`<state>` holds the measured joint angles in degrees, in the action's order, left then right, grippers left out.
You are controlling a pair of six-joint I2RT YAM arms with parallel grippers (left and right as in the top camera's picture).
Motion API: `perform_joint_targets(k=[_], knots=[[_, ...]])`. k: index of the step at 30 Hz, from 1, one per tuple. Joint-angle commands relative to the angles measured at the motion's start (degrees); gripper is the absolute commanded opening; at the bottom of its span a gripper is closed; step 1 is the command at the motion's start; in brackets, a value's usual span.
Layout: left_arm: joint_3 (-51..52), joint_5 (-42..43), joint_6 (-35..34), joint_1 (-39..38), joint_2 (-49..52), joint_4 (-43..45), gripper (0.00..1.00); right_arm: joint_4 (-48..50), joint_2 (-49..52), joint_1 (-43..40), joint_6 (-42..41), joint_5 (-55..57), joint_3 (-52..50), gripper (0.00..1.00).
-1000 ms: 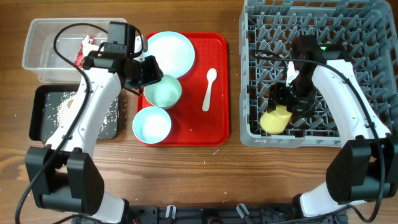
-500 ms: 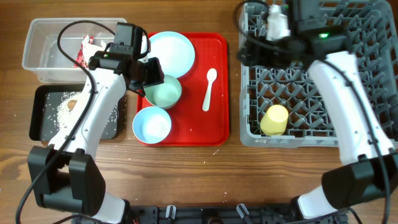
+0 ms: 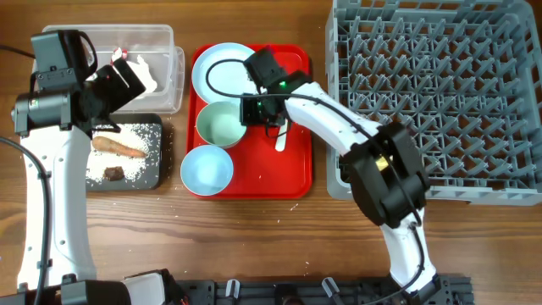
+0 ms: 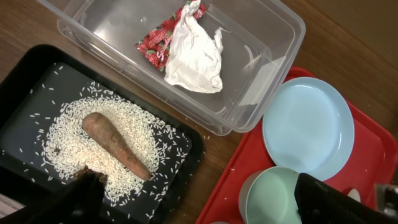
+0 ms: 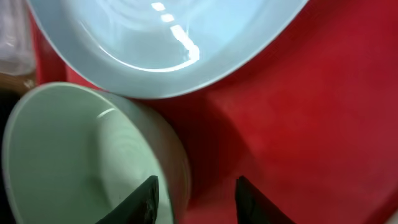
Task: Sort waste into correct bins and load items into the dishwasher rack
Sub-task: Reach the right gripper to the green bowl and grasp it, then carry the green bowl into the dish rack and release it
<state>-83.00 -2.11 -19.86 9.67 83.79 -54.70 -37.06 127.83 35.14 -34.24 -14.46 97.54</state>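
Observation:
My right gripper (image 3: 257, 111) (image 5: 196, 186) reaches onto the red tray (image 3: 288, 174). Its fingers straddle the right rim of the pale green bowl (image 3: 218, 125) (image 5: 68, 162), one inside and one outside with a gap to the wall. Behind that bowl lies the light blue plate (image 3: 227, 68) (image 5: 168, 43), and the blue bowl (image 3: 207, 169) sits in front. The white spoon (image 3: 282, 137) is partly under the gripper. My left gripper (image 3: 123, 83) (image 4: 211, 199) hangs wide open and empty above the bins.
The clear tub (image 3: 161, 51) holds the crumpled wrapper (image 4: 189, 53). In the black tray (image 3: 148, 174) lie rice (image 4: 68, 134), the brown food piece (image 4: 115, 143) and a dark chunk (image 3: 114, 174). The grey rack (image 3: 440, 85) fills the right side.
My left gripper moved away from the green bowl, drew back left over the bins and opened wide. My right arm swung from the rack to the red tray and narrowed around the bowl's rim.

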Motion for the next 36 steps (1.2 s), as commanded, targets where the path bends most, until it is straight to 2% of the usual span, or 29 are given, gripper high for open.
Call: perform_joint_targets(k=[1,3,6,8,11,13,16,18,21,23,24,28,36], knots=[[-0.7,-0.8,-0.3,0.2,0.2,0.0,1.0,-0.1,2.3,0.5,-0.9,0.7,-0.2,0.29],[-0.7,-0.8,-0.3,0.2,0.2,0.0,1.0,-0.7,2.5,0.5,-0.9,0.7,-0.3,0.05],[-0.7,-0.8,-0.3,0.2,0.2,0.0,1.0,-2.2,1.3,0.4,-1.1,0.7,-0.3,0.04],[-0.7,-0.8,-0.3,0.2,0.2,0.0,1.0,-4.8,-3.4,-0.4,-0.1,0.9,-0.2,0.04],[-0.7,-0.8,-0.3,0.2,0.2,0.0,1.0,-10.4,-15.4,-2.7,1.5,9.0,-0.2,0.04],[-0.7,-0.8,-0.3,0.2,0.2,0.0,1.0,-15.2,-25.5,-5.1,1.3,23.7,-0.2,0.04],[-0.7,-0.8,-0.3,0.2,0.2,0.0,1.0,-22.5,-35.4,-10.7,-0.5,62.0,-0.3,0.04],[-0.7,-0.8,-0.3,0.2,0.2,0.0,1.0,-22.8,-34.6,-14.5,-0.2,72.4,-0.4,0.04],[-0.7,-0.8,-0.3,0.2,0.2,0.0,1.0,-11.9,-25.5,-22.6,17.7,76.7,-0.4,0.04],[-0.7,-0.8,-0.3,0.2,0.2,0.0,1.0,-7.2,-22.0,-24.0,25.8,78.6,-0.4,0.04],[-0.7,-0.8,-0.3,0.2,0.2,0.0,1.0,-3.2,-19.0,-24.3,33.1,80.5,-0.4,0.04],[-0.7,-0.8,-0.3,0.2,0.2,0.0,1.0,4.0,-12.8,-24.2,49.4,85.1,-0.4,0.04],[-0.7,-0.8,-0.3,0.2,0.2,0.0,1.0,2.9,-8.3,-21.3,50.6,79.7,-0.5,0.04]])
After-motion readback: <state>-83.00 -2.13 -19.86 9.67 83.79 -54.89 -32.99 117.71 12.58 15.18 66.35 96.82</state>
